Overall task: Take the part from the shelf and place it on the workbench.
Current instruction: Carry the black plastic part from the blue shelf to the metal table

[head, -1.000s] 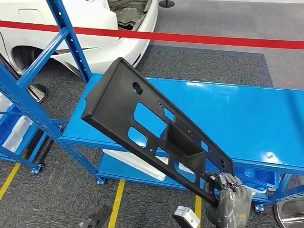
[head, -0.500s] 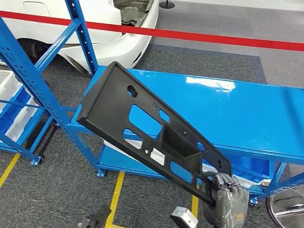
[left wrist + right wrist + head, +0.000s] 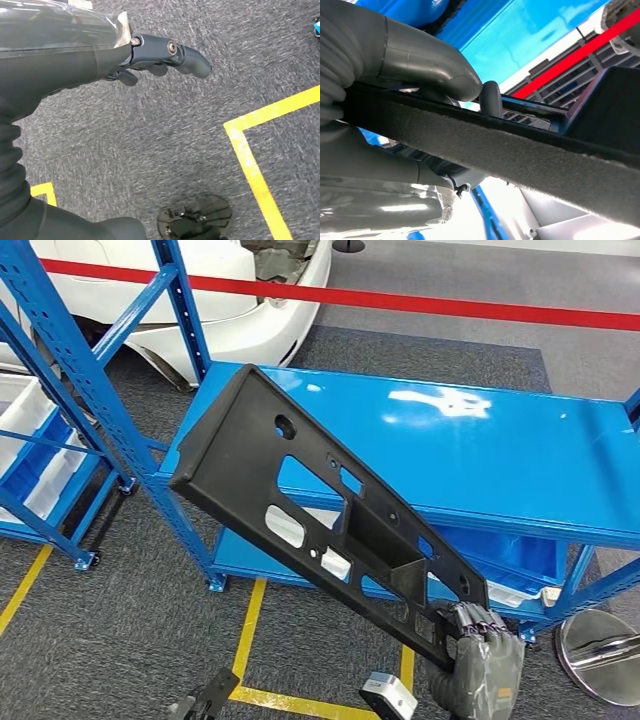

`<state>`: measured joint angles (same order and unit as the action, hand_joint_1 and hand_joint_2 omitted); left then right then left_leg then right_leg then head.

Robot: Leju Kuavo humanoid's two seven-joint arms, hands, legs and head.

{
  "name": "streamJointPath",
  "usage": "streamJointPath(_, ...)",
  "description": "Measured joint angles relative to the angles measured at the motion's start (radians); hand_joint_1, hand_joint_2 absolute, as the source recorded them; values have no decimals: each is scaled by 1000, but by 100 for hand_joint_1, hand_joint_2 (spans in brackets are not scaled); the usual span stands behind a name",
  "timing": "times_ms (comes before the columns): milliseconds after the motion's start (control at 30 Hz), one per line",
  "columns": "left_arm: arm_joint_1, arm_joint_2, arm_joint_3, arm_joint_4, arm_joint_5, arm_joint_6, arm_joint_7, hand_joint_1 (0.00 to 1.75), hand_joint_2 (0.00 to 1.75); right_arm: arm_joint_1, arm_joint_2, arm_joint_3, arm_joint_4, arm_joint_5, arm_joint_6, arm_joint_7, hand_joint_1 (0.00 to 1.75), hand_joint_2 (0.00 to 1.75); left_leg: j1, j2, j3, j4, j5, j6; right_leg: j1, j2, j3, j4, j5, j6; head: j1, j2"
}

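Nearest the robot, the right hand [image 3: 479, 665] gripped the lower end of the part [image 3: 302, 510], a long black panel with cut-out openings; in the right wrist view its fingers [image 3: 429, 62] were clamped over the panel's rough dark edge [image 3: 508, 145], with the thumb under it; the left hand [image 3: 151, 55] hung above the grey carpet, its fingers [image 3: 186, 57] stretched out, slightly apart and holding nothing; yellow floor lines [image 3: 249, 640] ran across the carpet below; the part rose slantwise from the right hand up and to the left, held in the air, its upper end over the near left corner of the blue desk [image 3: 490, 450] and not resting on it; to the left stood the blue shelf [image 3: 68, 370] with its perforated uprights; a round metal base [image 3: 600, 655] sat by the desk's right leg; beyond the desk a red barrier tape [image 3: 453, 308] crossed the scene, and a white car [image 3: 226, 300] stood behind it.
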<state>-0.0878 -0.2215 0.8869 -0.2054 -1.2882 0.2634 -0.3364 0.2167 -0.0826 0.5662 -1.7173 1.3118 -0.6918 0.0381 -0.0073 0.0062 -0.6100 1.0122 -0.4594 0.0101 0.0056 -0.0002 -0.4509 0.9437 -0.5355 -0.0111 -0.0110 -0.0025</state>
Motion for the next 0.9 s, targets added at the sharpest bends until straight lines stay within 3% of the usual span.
streamJointPath(67,1,1,0,0,0,0,0,0,175,-1,-1,2,0,0,0,2,175,175,5,-3,-27,82,-90,-11,-5,-5,-27,1,21,-13,-2,0)
streamJointPath(133,0,2,0,0,0,0,0,0,175,-1,-1,2,0,0,0,5,175,175,11,-3,-52,210,-172,-21,-5,-8,-61,12,39,-16,-3,0)
streamJointPath(167,1,2,0,0,0,0,0,0,175,-1,-1,2,1,0,0,6,175,175,14,-3,-54,257,-181,-25,-5,-9,-79,19,47,-15,-3,0)
streamJointPath(200,1,2,0,0,0,0,0,0,175,-1,-1,2,1,0,0,7,175,175,17,-3,-44,275,-168,-27,-6,-10,-98,28,54,-13,-3,0)
streamJointPath(233,1,2,0,0,0,0,0,0,175,-1,-1,2,1,0,0,10,175,175,20,-3,-18,258,-140,-29,-7,-10,-117,37,60,-10,-3,0)
streamJointPath(300,0,2,0,0,0,0,-1,0,175,-1,-1,2,0,0,0,14,175,175,25,-3,73,137,-97,-32,-8,-10,-151,60,70,-1,-3,0)
streamJointPath(367,-2,2,0,0,0,0,-2,0,175,-1,-1,2,0,1,0,16,175,175,26,-6,153,9,-107,-28,-7,-9,-174,78,82,11,-3,0)
streamJointPath(400,-2,2,0,0,0,0,-3,0,175,-1,-1,3,0,1,0,16,175,175,23,-7,169,-22,-117,-22,-7,-9,-181,82,90,18,-3,0)
streamJointPath(467,0,2,0,0,0,0,-4,0,175,1,-2,3,0,2,0,16,175,175,20,-6,162,-29,-110,-6,-10,-8,-187,82,103,32,-2,0)
streamJointPath(500,1,2,0,0,1,0,-5,0,175,2,-2,3,0,2,0,16,175,175,19,-3,154,-29,-101,4,-13,-7,-192,89,89,40,-2,0)
streamJointPath(533,1,2,0,0,1,0,-6,0,175,4,-3,3,0,1,0,16,175,175,19,-1,144,-30,-90,14,-15,-5,-199,112,56,46,-1,0)
streamJointPath(633,1,2,0,0,1,0,-8,0,175,5,-4,4,0,1,0,16,175,175,14,4,102,-29,-55,32,-16,-4,-231,276,-91,56,1,0)
streamJointPath(667,1,2,1,0,1,0,-8,0,175,6,-5,4,0,1,0,17,175,175,11,5,87,-28,-44,34,-16,-4,-233,329,-108,57,1,0)
streamJointPath(700,1,2,1,0,1,0,-8,0,175,6,-5,4,0,0,0,17,175,175,8,5,73,-27,-33,35,-16,-4,-223,356,-100,56,1,0)
streamJointPath(733,1,3,1,0,0,0,-8,0,175,7,-6,4,0,0,0,18,175,175,5,5,58,-25,-23,36,-15,-4,-198,349,-74,52,1,0)
streamJointPath(767,1,2,0,0,0,0,-8,0,175,6,-6,4,0,0,0,19,175,175,1,5,46,-24,-13,36,-14,-3,-155,305,-42,46,1,0)
streamJointPath(833,1,1,0,0,0,0,-8,0,175,6,-6,4,-1,0,0,19,175,175,-4,5,29,-22,2,34,-4,-2,-42,148,-12,26,1,0)
streamJointPath(900,1,0,0,0,1,0,-10,0,175,4,-7,4,-2,0,0,19,175,175,-5,5,17,-19,20,25,5,-2,36,21,-23,11,-1,0)
